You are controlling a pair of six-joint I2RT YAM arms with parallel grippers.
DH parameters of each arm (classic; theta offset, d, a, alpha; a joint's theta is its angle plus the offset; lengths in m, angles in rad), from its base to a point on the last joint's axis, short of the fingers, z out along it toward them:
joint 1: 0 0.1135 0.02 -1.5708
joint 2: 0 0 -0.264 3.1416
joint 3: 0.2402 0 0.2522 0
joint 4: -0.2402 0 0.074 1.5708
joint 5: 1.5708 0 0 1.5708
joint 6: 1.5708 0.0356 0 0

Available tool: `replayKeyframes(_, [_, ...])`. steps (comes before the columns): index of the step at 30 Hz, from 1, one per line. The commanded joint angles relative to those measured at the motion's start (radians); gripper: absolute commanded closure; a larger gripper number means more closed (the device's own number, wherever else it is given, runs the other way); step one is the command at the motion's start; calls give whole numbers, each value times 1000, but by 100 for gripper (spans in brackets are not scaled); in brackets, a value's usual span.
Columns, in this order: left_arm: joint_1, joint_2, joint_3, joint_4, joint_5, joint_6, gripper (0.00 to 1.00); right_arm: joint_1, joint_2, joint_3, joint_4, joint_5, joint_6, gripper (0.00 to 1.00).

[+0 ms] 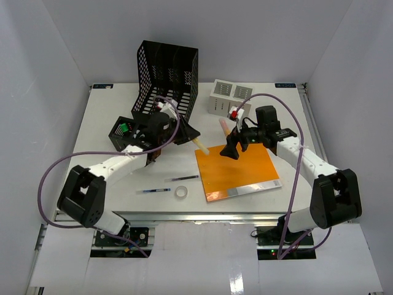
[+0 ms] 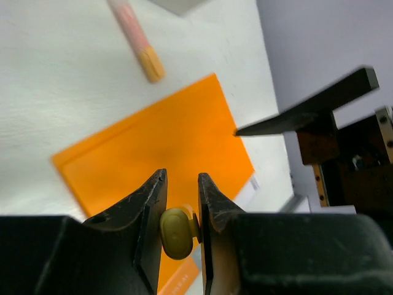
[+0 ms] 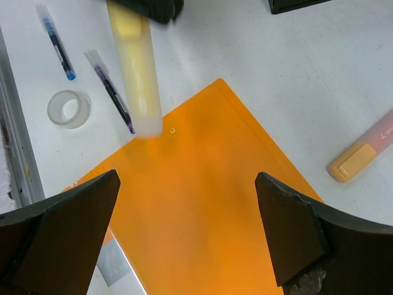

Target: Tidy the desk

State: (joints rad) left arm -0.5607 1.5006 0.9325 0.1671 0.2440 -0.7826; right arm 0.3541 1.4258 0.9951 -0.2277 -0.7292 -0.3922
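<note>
The white desk (image 1: 104, 110) holds an orange folder (image 1: 238, 173) right of centre. My left gripper (image 1: 188, 133) is shut on a pale yellow marker (image 1: 199, 145), held above the folder's far-left corner; the left wrist view shows the marker's end (image 2: 178, 232) pinched between the jaws (image 2: 182, 179) over the folder (image 2: 159, 147). My right gripper (image 1: 233, 151) is wide open and empty over the folder (image 3: 202, 209). In the right wrist view the gripper (image 3: 184, 215) faces the held marker (image 3: 136, 67).
A black mesh file rack (image 1: 166, 77) and a white mesh holder (image 1: 230, 98) stand at the back. A pink-orange highlighter (image 1: 224, 126) lies beyond the folder. A blue pen (image 1: 153, 190), a dark pen (image 1: 184, 178) and a tape roll (image 1: 181, 192) lie near the front. A black box (image 1: 123, 132) sits left.
</note>
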Motion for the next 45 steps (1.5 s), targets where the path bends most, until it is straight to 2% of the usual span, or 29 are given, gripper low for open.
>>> replayKeyframes(1, [107,-171,59,-279,-163,191,100,-7,-17,12,7,-6,-55,2])
replayKeyframes(4, [207,-239,130,-431,-232,273,100,-9,9,28,7,-4,-52,2])
replayKeyframes(8, [297,-270,178,-529,-316,377,100,-9,47,51,8,7,-45,2])
replayKeyframes(13, [383,-263,213,-540,-336,421,100,-9,104,89,10,52,-39,2])
replayKeyframes(19, [409,-184,223,-510,-334,458,100,-9,185,145,15,124,-26,2])
replayKeyframes(23, [411,-168,194,-474,-342,470,100,-8,254,187,68,247,20,2])
replayKeyframes(27, [412,-142,167,-445,-335,476,98,-9,385,297,88,407,80,2])
replayKeyframes(31, [415,-137,136,-421,-329,483,87,-5,545,432,65,608,184,3])
replayKeyframes(33, [415,-152,116,-405,-323,481,71,-3,596,500,47,686,220,4])
replayKeyframes(37, [415,-218,61,-379,-306,466,47,-4,707,586,-13,679,249,11])
replayKeyframes(40, [415,-269,36,-371,-294,461,31,-3,720,565,3,666,264,18])
replayKeyframes(45, [415,-361,6,-363,-273,442,15,6,710,511,30,668,258,34])
